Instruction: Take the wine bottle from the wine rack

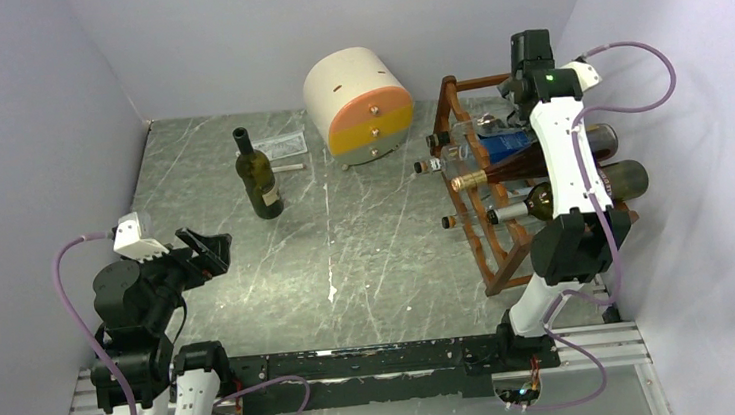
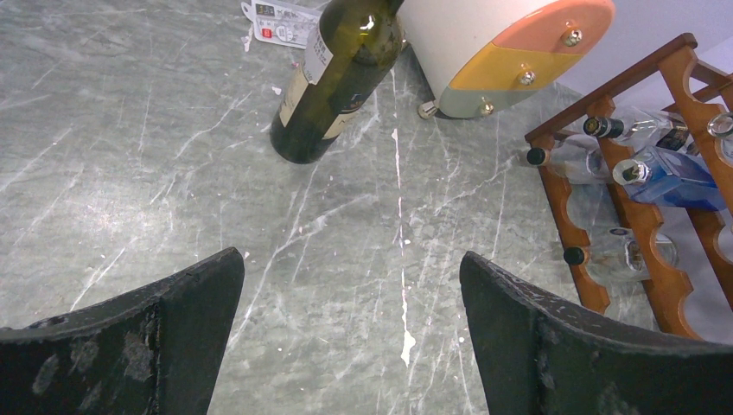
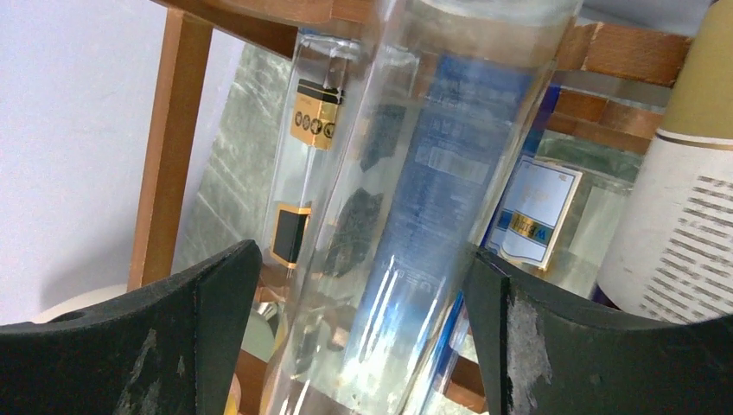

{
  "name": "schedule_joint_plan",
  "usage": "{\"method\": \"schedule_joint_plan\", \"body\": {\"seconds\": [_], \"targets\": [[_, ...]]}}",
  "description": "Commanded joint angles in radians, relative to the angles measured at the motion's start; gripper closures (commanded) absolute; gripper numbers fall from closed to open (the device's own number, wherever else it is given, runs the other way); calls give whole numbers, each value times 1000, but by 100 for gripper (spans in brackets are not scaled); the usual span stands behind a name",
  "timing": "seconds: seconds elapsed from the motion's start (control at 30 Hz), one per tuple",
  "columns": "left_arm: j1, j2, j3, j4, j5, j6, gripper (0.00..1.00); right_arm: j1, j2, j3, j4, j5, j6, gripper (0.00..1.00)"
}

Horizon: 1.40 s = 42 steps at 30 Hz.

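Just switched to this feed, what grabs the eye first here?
First, the wooden wine rack on the right of the table, full of bottles lying flat, with the right arm reaching over it. The open right claw straddles a clear bottle in the rack. Farther left, a dark green bottle stands upright alone, near a round cream-and-orange drawer box.

The wine rack [image 1: 500, 256] stands along the right edge of the desk [image 1: 368, 258], with several bottles [image 1: 501, 171] lying in it. The drawer box [image 1: 359, 98] sits at mid far edge. To its left stands an upright bottle [image 1: 259, 182], with a flat packet [image 1: 283, 145] behind it.
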State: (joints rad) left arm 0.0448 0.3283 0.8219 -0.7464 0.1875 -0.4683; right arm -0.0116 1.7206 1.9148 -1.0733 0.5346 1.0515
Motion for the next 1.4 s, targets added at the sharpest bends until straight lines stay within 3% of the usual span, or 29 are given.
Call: {"method": "schedule_joint_plan", "body": {"seconds": [0.0, 0.2, 0.57, 0.97, 1.1, 1.23, 1.37], "targets": [[6, -9, -4, 25, 24, -1, 2, -9, 27, -40, 30, -27, 35, 11], [6, -8, -4, 22, 23, -1, 2, -10, 45, -34, 28, -45, 50, 13], [7, -8, -3, 22, 25, 0, 2, -9, -36, -92, 117, -61, 72, 48], [7, 1, -3, 23, 29, 2, 2, -11, -201, -166, 337, -154, 19, 98], [7, 10, -3, 22, 37, 7, 2, -11, -308, -258, 487, -211, -33, 100], [6, 23, 1, 25, 61, 20, 2, -10, -458, -443, 783, -436, -131, 100], [-6, 41, 3, 38, 110, 45, 2, -10, -560, -607, 1173, -860, -263, 100]]}}
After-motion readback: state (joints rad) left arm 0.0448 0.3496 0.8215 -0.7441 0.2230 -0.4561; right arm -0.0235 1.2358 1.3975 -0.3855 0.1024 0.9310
